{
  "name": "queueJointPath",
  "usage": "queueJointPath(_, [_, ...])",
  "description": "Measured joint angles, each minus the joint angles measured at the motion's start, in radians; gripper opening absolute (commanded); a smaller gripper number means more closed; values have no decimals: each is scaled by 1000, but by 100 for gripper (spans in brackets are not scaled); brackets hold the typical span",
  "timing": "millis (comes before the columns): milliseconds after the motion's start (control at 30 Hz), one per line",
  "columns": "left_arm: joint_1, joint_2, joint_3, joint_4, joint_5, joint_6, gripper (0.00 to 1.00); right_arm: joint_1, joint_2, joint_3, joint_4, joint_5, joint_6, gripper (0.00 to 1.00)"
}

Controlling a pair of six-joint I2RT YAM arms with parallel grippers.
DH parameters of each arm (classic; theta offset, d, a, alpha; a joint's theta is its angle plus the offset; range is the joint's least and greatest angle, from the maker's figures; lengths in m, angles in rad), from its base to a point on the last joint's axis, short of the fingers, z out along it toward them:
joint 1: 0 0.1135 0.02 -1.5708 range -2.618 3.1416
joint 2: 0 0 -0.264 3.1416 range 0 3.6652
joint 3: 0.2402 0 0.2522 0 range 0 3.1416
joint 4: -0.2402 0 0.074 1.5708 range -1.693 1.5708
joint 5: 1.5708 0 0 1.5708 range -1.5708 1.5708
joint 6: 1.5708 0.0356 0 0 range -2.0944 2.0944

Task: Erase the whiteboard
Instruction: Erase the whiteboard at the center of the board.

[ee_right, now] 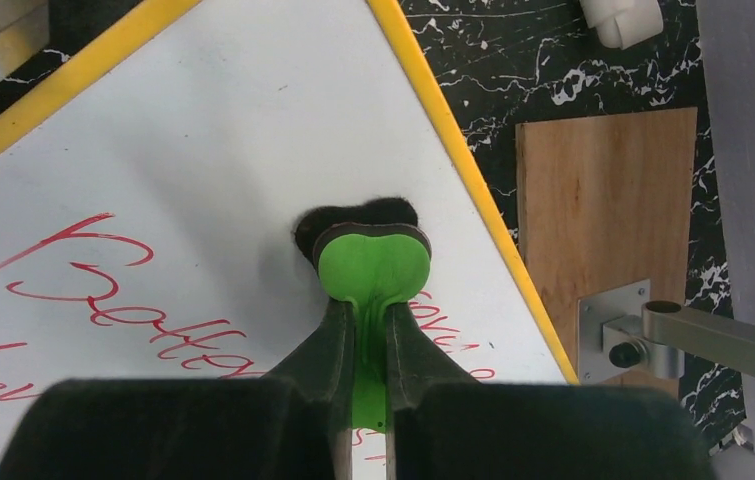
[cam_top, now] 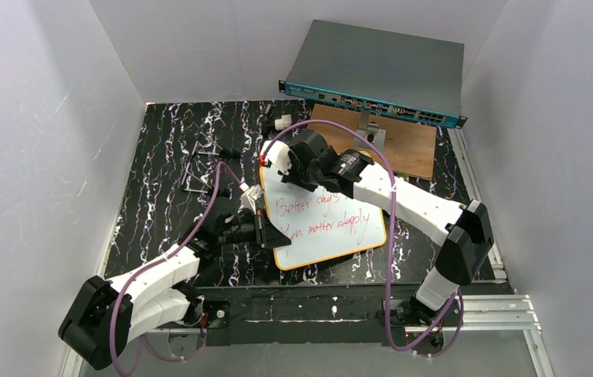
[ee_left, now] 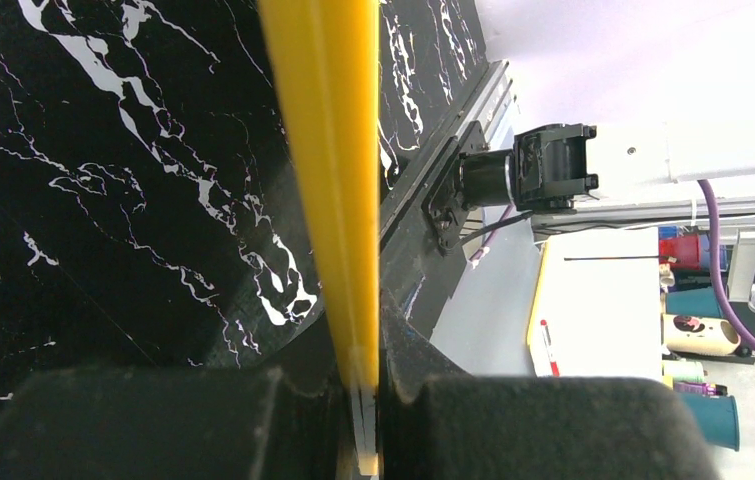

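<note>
Found right gripper [ee_right: 371, 330] clamped on green heart-shaped plastic eraser [ee_right: 371, 265] with black felt pad, set against far end of flat white yellow-rimmed whiteboard [cam_top: 332, 224] held up above black marbled table [cam_top: 167, 157], red script unwiped; found left gripper [ee_left: 363, 400] pinching its left rim, apparently to steady it.

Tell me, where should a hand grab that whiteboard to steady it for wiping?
By the thin yellow rim on its left edge, coming in from the left. The whiteboard is a thin flat sheet, so only an edge fits in a pinch. The left hand is shut on that rim, clear of the red writing and the green eraser in the right hand.
</note>
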Motion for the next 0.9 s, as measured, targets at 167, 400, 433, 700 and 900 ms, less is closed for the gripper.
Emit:
queueJointPath(167, [0, 2, 0, -3, 0, -9, 0, 3, 0, -6, -28, -90, -50, 1])
queueJointPath(400, [0, 3, 0, -6, -2, -16, 0, 11, 0, -11, -43, -99, -41, 1])
queueJointPath(433, [0, 3, 0, -4, -2, -17, 0, 11, 0, -11, -39, -78, -29, 1])
queueJointPath(700, [0, 7, 6, 0, 2, -13, 0, -30, 4, -11, 37, 74, 16, 1])
queueJointPath(900, [0, 16, 8, 0, 3, -21, 0, -47, 4, -11, -21, -69, -57, 1])
